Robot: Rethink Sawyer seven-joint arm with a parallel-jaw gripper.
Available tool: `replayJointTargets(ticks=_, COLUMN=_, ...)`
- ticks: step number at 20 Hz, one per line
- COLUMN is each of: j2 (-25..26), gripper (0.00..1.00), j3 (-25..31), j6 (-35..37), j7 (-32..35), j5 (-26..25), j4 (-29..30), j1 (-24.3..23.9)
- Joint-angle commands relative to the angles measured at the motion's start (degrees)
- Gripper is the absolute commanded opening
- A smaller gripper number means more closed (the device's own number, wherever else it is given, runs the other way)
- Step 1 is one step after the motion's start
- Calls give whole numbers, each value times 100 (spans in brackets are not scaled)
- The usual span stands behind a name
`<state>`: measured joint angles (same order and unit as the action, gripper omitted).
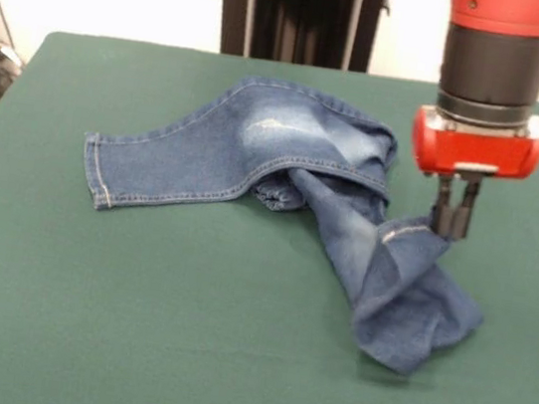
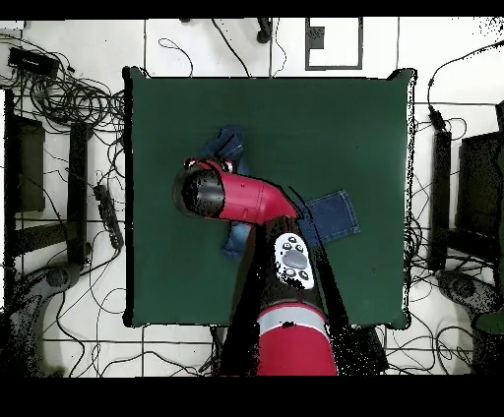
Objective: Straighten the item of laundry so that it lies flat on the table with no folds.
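The jeans [image 1: 257, 145] lie on the green table [image 1: 130, 333], not flat. One leg stretches left, with its hem at the left end. The other leg is folded across and runs to the front right, ending in a crumpled heap. My gripper [image 1: 451, 231] hangs straight down at the right, and its fingers [image 1: 443, 211] are close together on the stitched hem of that folded leg, which is raised slightly to them. In the overhead view the arm [image 2: 246, 202] covers the middle of the jeans [image 2: 332, 214] and hides the gripper; the table [image 2: 345, 108] shows around it.
The robot's black pedestal [image 1: 298, 10] stands behind the table's far edge. Cables [image 2: 69, 98] and dark equipment [image 2: 472, 187] lie on the floor around the table. Green cloth surrounds the jeans on all sides.
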<state>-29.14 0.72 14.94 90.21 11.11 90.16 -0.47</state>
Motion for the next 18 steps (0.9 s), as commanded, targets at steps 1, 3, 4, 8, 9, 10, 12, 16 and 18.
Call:
replayJointTargets(ticks=1, j2=545, gripper=0, j3=176, j6=563, j7=1652, j5=604, j4=-426, j1=372)
replayJointTargets(ticks=3, j2=704, gripper=0, j3=158, j6=567, j7=1706, j5=766, j4=-647, j1=458)
replayJointTargets(ticks=4, j2=738, gripper=0, j3=160, j6=542, j7=1746, j5=850, j4=-698, j1=500)
replayJointTargets(ticks=8, j2=869, gripper=0, j3=-205, j6=923, j7=2102, j5=1204, j4=-1146, j1=943)
replayJointTargets(ticks=9, j2=913, gripper=0, j3=-334, j6=1124, j7=2228, j5=1294, j4=-1322, j1=1078)
replayJointTargets(ticks=10, j2=1018, gripper=0, j3=-507, j6=1308, j7=2359, j5=1377, j4=-1616, j1=1236)
replayJointTargets(ticks=12, j2=1203, gripper=0, j3=-754, j6=1666, j7=2598, j5=1514, j4=-2125, j1=1459)
replayJointTargets(ticks=16, j2=1560, gripper=0, j3=-1008, j6=2194, j7=3002, j5=1687, j4=-2950, j1=1692)
replayJointTargets(ticks=18, j2=1690, gripper=0, j3=-1104, j6=2449, j7=3186, j5=1703, j4=-3318, j1=1767)
